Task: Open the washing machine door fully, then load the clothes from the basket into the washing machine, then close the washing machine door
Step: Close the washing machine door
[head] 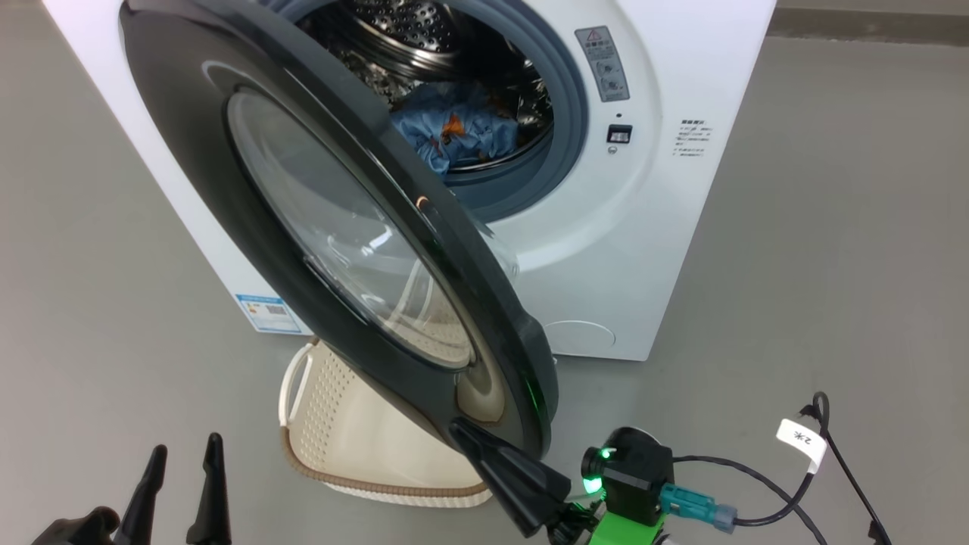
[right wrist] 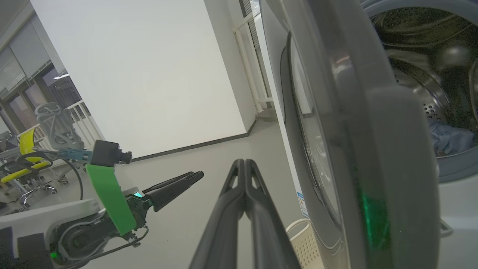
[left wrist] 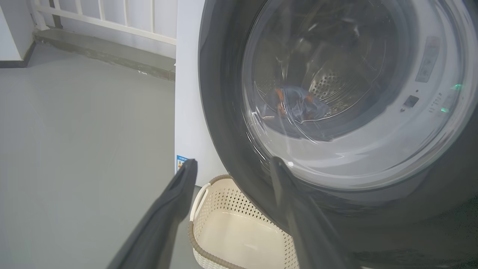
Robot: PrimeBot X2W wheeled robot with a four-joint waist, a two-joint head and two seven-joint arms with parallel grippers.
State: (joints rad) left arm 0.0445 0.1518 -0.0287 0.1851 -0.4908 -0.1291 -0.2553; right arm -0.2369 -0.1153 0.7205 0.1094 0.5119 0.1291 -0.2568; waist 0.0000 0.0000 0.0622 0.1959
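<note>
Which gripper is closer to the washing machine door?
Right. The right gripper, shut, is by the washing machine door, at its lower rim; the left gripper, open, is apart, leftward.

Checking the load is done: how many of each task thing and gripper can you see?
washing machine: 1
door: 1
basket: 1
clothes bundle, in the drum: 1
grippers: 2, left gripper, right gripper
Total: 6
</note>
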